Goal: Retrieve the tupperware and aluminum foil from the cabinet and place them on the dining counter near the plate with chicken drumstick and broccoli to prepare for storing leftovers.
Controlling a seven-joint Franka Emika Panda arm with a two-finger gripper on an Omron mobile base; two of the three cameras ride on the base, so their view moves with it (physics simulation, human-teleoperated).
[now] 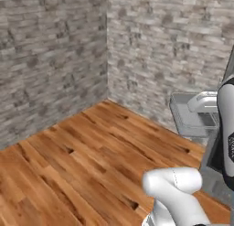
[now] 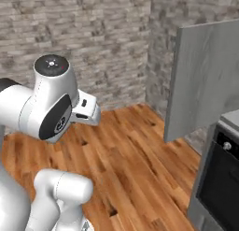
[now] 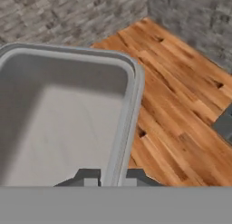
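The gripper (image 3: 113, 180) is closed on the right-hand wall of the tupperware (image 3: 59, 123), one finger (image 3: 88, 177) inside the rim and the other outside it. The jaws stand narrow, pinching the thin grey wall. The tupperware is carried in the air above the wooden floor (image 3: 181, 105), clear of any surface. In the left base view the same grey container (image 1: 192, 111) sits at the right edge, beside the white arm (image 1: 226, 124). Grey brick walls (image 1: 55, 56) meet in a corner behind. In the right base view a grey cabinet door (image 2: 205, 80) stands open above a dark oven front (image 2: 219, 178).
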